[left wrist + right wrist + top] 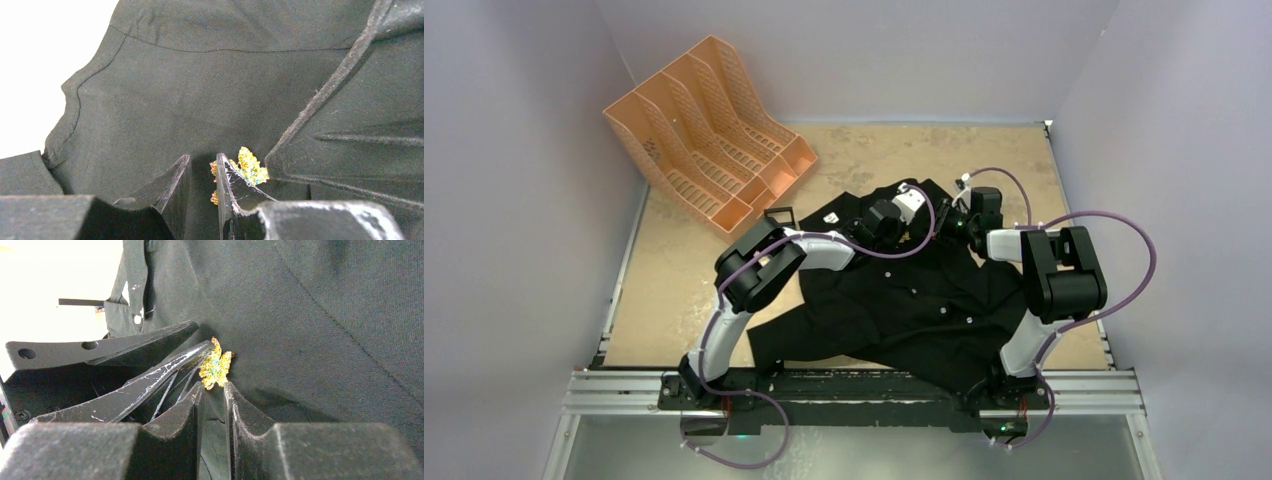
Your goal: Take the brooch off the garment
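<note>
The garment [904, 300] is a black shirt spread on the table between both arms. The brooch [251, 166] is a small gold leaf pinned to it. My left gripper [202, 157] presses on the cloth with its jaws a narrow gap apart. Only black fabric and an edge of the brooch show in that gap, and most of the leaf lies behind its right finger [235, 185]. My right gripper [214, 385] comes from the opposite side. The lower tip of the brooch [215, 367] sits right at the mouth of its narrowly parted jaws. Whether they pinch it is unclear.
An orange slotted file rack [709, 130] lies at the back left of the tan table top [984, 160]. Grey walls close in three sides. The two grippers meet tip to tip near the shirt's collar [924, 215].
</note>
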Action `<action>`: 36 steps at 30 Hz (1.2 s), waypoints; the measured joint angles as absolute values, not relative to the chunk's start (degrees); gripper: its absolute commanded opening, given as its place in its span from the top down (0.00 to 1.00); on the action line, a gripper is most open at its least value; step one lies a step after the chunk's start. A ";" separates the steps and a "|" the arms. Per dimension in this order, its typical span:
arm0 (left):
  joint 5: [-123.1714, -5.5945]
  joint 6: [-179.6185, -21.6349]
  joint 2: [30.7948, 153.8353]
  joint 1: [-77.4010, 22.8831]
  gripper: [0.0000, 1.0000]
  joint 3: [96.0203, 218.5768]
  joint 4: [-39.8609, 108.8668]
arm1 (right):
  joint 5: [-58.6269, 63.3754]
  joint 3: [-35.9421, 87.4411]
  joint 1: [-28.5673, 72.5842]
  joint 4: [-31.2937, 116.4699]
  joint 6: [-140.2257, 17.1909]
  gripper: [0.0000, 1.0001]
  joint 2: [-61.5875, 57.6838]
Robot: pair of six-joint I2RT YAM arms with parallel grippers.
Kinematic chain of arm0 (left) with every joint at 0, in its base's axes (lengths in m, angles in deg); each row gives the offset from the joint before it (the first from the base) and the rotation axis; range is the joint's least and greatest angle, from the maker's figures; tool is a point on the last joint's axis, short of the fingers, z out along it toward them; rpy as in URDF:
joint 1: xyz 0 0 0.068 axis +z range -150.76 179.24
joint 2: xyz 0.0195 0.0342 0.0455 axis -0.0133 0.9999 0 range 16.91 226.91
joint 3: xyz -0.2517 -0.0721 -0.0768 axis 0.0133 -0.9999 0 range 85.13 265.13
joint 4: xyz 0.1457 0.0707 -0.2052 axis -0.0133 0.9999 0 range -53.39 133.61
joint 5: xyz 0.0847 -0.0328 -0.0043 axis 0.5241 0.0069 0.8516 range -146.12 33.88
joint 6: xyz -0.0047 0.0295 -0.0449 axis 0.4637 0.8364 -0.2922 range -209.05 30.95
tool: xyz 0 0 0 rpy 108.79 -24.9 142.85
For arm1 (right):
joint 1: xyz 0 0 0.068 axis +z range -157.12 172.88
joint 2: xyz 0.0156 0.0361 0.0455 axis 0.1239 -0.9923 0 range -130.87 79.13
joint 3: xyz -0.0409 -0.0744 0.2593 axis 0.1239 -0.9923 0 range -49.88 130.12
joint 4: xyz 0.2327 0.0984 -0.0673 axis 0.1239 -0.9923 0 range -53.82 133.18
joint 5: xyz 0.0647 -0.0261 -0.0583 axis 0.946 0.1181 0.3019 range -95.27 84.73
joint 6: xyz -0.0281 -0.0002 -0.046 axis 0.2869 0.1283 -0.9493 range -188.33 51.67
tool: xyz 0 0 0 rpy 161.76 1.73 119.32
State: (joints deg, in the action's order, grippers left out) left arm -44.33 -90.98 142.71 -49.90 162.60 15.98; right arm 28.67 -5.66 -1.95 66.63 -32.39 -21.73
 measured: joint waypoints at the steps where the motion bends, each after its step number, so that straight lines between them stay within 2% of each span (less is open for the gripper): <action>1: -44.35 -91.05 142.71 -49.90 0.76 162.60 15.98 | 28.67 -5.66 -1.91 66.63 -32.39 0.75 -21.73; 17: -44.83 -92.97 143.38 -49.84 0.79 162.60 14.78 | 28.43 -5.66 -1.12 65.62 -32.96 0.70 -23.89; 30: -45.60 -93.91 143.47 -49.53 0.79 162.10 13.62 | 31.88 -5.66 -1.12 68.81 -31.82 0.79 -25.55; 36: -45.73 -94.19 143.41 -49.49 0.76 161.31 12.31 | 33.10 -5.66 -1.12 69.77 -31.14 0.81 -25.93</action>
State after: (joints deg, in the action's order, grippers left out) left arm -45.73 -94.19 143.41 -49.49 161.31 12.31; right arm 33.10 -5.66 -1.12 69.77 -31.14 -25.93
